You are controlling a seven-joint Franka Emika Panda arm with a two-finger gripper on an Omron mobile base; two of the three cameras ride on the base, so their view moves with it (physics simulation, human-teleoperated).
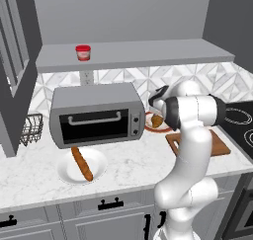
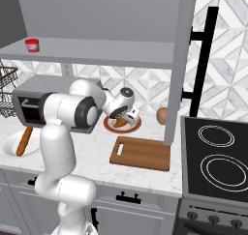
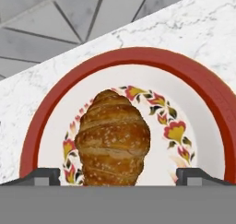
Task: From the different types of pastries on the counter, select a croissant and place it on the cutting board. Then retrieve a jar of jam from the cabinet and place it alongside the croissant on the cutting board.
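End effector (image 3: 118,174) spread apart, its tips either side of the croissant (image 3: 113,138), which lies on the red-rimmed plate (image 3: 203,87) just beneath it; the cutting board (image 2: 141,153) sits on the surface nearer the base, the jar of jam (image 1: 83,52) up on the cabinet ledge (image 1: 148,54) well beyond

The robot arm (image 1: 190,150) is big, round and shiny white, like fat tubes joined together. Where the tubes meet there are dark grey rings. Its bottom part bulges like a ball. The gripper (image 3: 118,174) has two small dark finger tips (image 3: 42,176) with flat, blocky ends.
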